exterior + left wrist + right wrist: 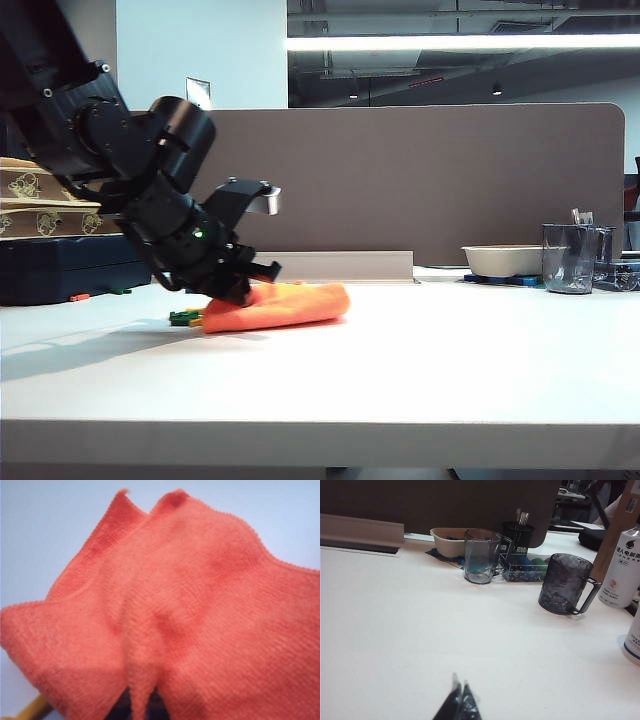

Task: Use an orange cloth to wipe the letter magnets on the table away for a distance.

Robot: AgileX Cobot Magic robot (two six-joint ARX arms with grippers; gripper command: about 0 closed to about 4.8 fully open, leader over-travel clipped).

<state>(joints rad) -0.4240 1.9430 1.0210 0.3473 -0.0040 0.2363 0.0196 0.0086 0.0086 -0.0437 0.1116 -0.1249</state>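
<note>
Orange cloth (285, 305) lies on the white table (420, 370), pinched by the left gripper (243, 288), with letter magnets (186, 318) peeking out at its left edge. Wiping looks underway, the magnets hardly displaced yet. Right gripper (459, 702) rests pressed together over bare table near a grey mug (564, 583).

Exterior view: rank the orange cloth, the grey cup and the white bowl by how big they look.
1. orange cloth, nearest the camera, so partly inflated
2. white bowl
3. grey cup, close to the bowl; uncertain

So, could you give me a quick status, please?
Left gripper shut on cloth, pressed to table. Magnets at cloth's left edge. Right gripper shut, idle. Path clear.
</note>
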